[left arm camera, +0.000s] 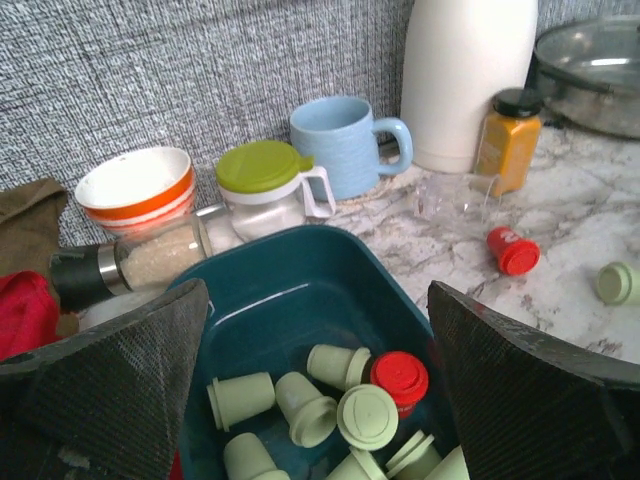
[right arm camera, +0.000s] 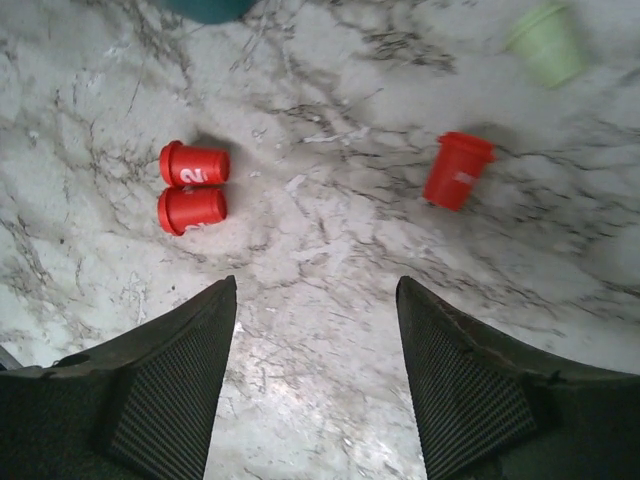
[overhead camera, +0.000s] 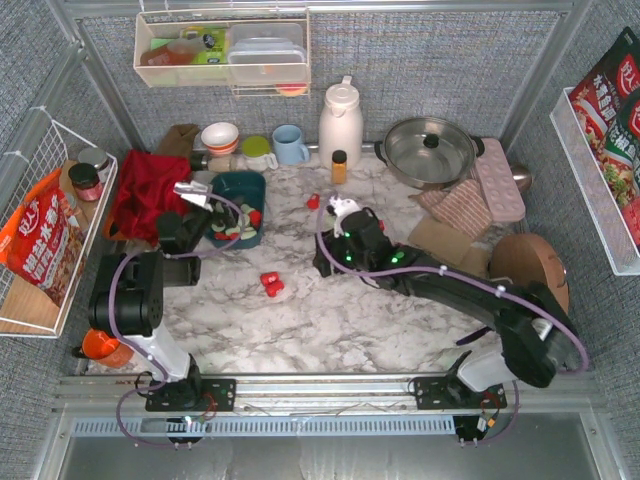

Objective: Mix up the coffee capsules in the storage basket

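Note:
The dark teal storage basket (overhead camera: pixel 247 186) sits at the back left of the marble table. In the left wrist view the storage basket (left arm camera: pixel 300 270) holds several mint capsules (left arm camera: pixel 367 416) and one red capsule (left arm camera: pixel 400 378). My left gripper (overhead camera: pixel 220 222) (left arm camera: pixel 318 300) is open and empty just above them. Two red capsules (overhead camera: pixel 270 285) (right arm camera: pixel 193 187) lie together mid-table. Another red capsule (overhead camera: pixel 313 202) (right arm camera: pixel 458 170) and a mint one (right arm camera: pixel 546 42) lie right of the basket. My right gripper (overhead camera: pixel 322 252) (right arm camera: pixel 316 285) is open and empty over bare marble, between these loose capsules.
A white jug (overhead camera: pixel 340 120), a blue mug (overhead camera: pixel 290 143), an amber bottle (overhead camera: pixel 339 166) and a lidded pot (overhead camera: pixel 430 150) line the back. A red cloth (overhead camera: pixel 150 190) lies left of the basket. A pink tray (overhead camera: pixel 497 178) is at the back right.

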You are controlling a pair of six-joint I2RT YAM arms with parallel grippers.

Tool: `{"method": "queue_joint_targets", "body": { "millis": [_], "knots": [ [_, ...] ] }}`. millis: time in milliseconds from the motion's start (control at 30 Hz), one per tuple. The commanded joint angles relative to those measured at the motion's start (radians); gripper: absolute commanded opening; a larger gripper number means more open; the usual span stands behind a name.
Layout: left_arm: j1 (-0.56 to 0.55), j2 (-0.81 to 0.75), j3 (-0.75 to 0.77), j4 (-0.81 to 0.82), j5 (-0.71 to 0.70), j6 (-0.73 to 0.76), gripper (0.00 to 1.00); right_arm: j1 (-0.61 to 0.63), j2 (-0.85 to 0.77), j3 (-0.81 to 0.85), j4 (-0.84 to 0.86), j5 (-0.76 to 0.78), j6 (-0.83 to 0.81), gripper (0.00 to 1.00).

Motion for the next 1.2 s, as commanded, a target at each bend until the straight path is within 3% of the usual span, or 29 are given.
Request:
{"method": "queue_joint_targets", "body": {
  "millis": [0,333,633,1167],
  "knots": [
    [0.003,-0.041,0.012,0.029,-0.025,-0.084,0.99,0.038,0.107,0.051,0.084,-0.064,0.014,0.70],
    [0.001,-0.177,-0.011,0.018,-0.117,-0.220,0.99,0.132,0.351,0.212,0.138,-0.094,0.002,0.70],
    [-0.005,-0.335,-0.003,-0.184,-0.242,-0.221,0.99,0.199,0.520,0.359,0.061,-0.030,-0.066,0.69],
    [-0.006,-0.391,0.009,-0.210,-0.243,-0.249,0.99,0.220,0.642,0.428,-0.035,0.046,-0.101,0.68]
  ]
}}
